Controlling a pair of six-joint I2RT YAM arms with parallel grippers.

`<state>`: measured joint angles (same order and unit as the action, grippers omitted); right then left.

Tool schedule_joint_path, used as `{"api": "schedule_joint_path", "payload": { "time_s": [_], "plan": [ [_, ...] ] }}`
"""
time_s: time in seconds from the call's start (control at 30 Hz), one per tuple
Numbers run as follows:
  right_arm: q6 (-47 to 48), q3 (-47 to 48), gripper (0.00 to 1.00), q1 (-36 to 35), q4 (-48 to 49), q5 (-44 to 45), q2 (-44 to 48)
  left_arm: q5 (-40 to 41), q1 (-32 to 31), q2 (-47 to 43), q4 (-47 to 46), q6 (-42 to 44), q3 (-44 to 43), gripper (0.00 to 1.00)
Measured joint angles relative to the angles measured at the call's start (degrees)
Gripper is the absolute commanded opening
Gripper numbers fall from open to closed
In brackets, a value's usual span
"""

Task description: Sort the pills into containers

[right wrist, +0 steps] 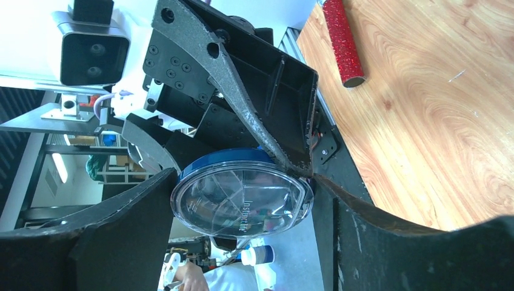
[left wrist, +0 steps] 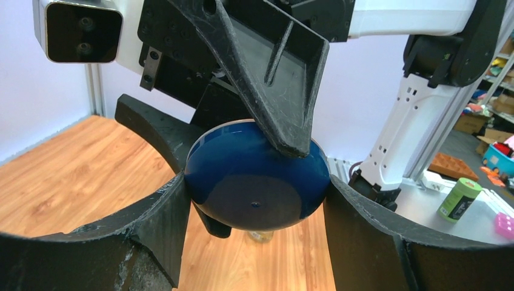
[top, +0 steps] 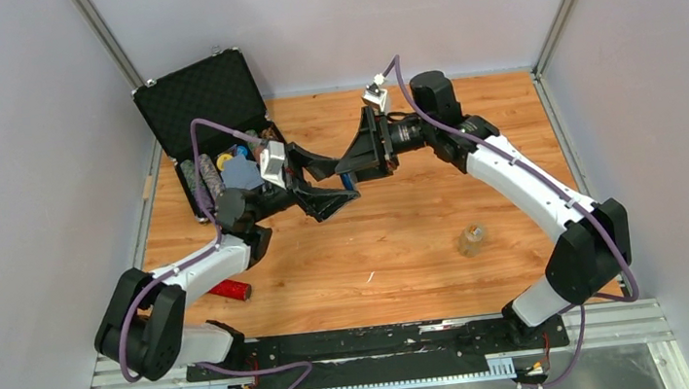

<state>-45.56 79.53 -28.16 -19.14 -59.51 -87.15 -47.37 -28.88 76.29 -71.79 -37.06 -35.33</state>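
The round container, a dish with a dark blue underside and a clear divided lid, is held in mid-air above the table's middle. Only a blue sliver of it shows in the top view. My left gripper is shut on its sides, coming from the left. My right gripper is shut on its rim from the opposite side. One right finger lies across the dish's top edge. No loose pills show.
A small clear bottle stands on the wood table at the right front, also seen under the dish. A red glittery cylinder lies near the left arm's base. The open black poker-chip case stands at the back left.
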Motion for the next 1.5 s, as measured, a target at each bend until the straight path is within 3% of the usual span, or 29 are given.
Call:
{"api": "schedule_joint_path", "payload": {
  "time_s": [0.27,0.8,1.5],
  "plan": [
    [-4.2,-0.2,0.38,-0.3,4.7,-1.4,0.2,2.4,0.2,0.5,-7.1,-3.6,1.3,0.0],
    [-12.9,-6.1,0.33,-0.4,17.7,-2.7,2.3,4.1,-0.2,0.5,-11.4,-6.5,2.5,0.0],
    [-15.2,-10.9,0.37,3.1,23.0,-6.2,5.1,-0.9,1.9,0.3,-10.4,-10.0,2.4,0.0]
  ]
}}
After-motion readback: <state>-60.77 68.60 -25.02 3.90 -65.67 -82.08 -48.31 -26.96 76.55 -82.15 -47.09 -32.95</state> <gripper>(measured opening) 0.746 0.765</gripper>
